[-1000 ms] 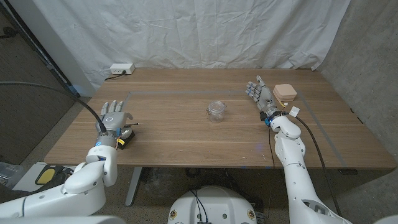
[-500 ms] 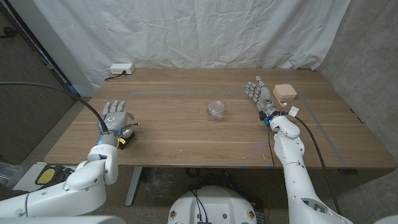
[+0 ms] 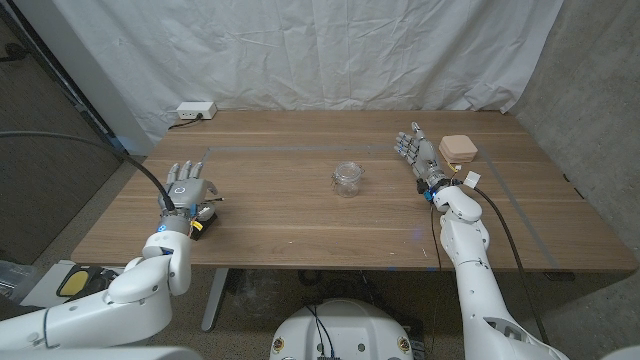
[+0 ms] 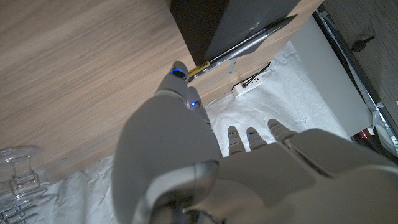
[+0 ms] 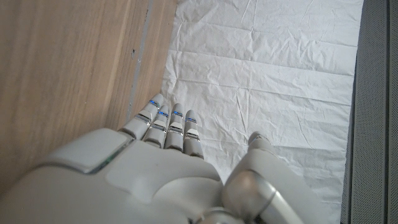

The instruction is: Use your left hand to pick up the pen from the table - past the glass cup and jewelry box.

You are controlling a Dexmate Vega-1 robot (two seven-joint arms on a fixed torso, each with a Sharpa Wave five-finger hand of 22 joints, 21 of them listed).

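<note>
A dark pen (image 3: 208,206) lies on the wooden table (image 3: 300,225) near its left edge. My left hand (image 3: 186,188) is right beside it, fingers spread and pointing away from me. In the left wrist view the thumb tip of my left hand (image 4: 186,162) sits next to the gold tip of the pen (image 4: 249,42), with nothing gripped. A glass cup (image 3: 347,179) stands mid-table, also seen as the cup (image 4: 17,180). A peach jewelry box (image 3: 458,149) sits at the far right, just beyond my right hand (image 3: 421,157), which holds nothing, its fingers straight and apart (image 5: 143,174).
A white power strip (image 3: 194,110) lies at the table's back left corner, also seen as the strip (image 4: 252,87). A white cloth backdrop hangs behind the table. The table's left edge runs close beside my left hand.
My left hand has edged slightly forward and toward the pen. The right hand, cup and box have not moved.
</note>
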